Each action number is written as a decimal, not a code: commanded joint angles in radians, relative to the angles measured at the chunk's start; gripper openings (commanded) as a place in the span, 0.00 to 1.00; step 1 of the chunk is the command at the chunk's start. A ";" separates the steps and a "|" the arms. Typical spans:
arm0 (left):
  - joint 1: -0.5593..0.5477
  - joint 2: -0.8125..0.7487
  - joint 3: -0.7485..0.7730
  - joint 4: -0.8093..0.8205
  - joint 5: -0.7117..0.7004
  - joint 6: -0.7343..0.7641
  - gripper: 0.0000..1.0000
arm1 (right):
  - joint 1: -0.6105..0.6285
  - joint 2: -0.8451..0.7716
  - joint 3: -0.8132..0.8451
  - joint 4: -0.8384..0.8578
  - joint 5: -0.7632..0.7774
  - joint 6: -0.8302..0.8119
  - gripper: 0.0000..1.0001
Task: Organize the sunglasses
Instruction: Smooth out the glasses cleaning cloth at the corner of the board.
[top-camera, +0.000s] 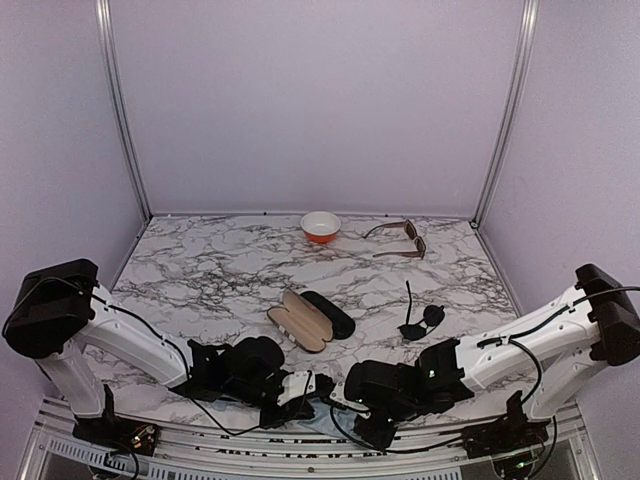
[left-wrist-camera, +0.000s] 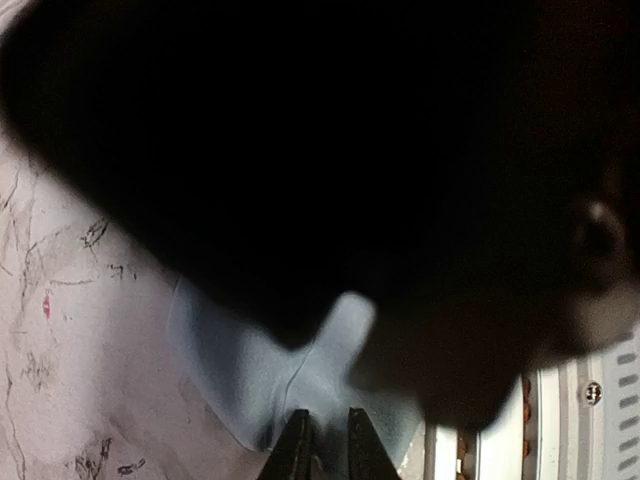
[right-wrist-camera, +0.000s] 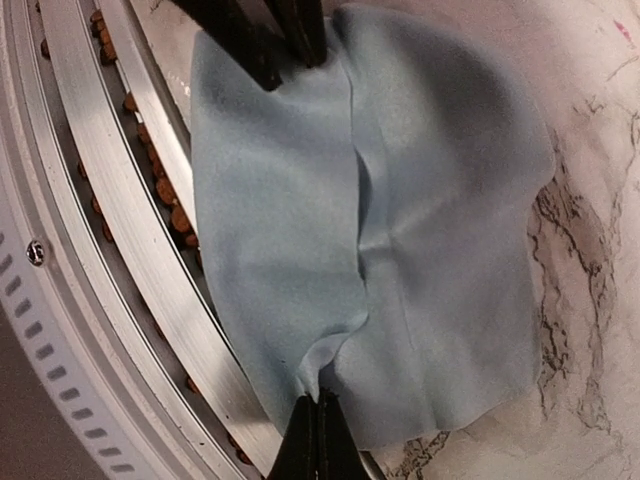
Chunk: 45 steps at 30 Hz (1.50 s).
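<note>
Pinching blue cloth (right-wrist-camera: 430, 230) over the metal rail (right-wrist-camera: 120, 230) are left gripper (left-wrist-camera: 325, 450) and right gripper (right-wrist-camera: 316, 440).

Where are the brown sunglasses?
In the top view, the brown sunglasses lie at the far right of the table, just right of the orange bowl.

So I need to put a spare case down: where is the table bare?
Bare: the left side, from the wall to the cases, and the strip between bowl and cases. Crowded: the right, with brown sunglasses and black sunglasses; the near edge, where jaws pinch the blue cloth.
</note>
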<state>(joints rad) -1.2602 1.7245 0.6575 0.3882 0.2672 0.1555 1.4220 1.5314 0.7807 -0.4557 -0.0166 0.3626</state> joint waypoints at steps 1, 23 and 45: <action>-0.017 0.024 0.023 -0.082 -0.058 0.030 0.03 | 0.005 -0.029 0.001 0.018 0.015 0.008 0.00; -0.022 -0.400 -0.074 -0.083 -0.103 -0.140 0.00 | 0.005 -0.213 0.159 -0.189 0.116 -0.023 0.00; -0.077 -0.638 -0.139 -0.112 -0.071 -0.509 0.00 | 0.005 -0.311 0.238 -0.052 -0.145 -0.008 0.00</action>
<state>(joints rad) -1.3205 1.1049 0.5018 0.3050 0.1555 -0.2279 1.4220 1.2175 0.9672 -0.5766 -0.0841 0.3458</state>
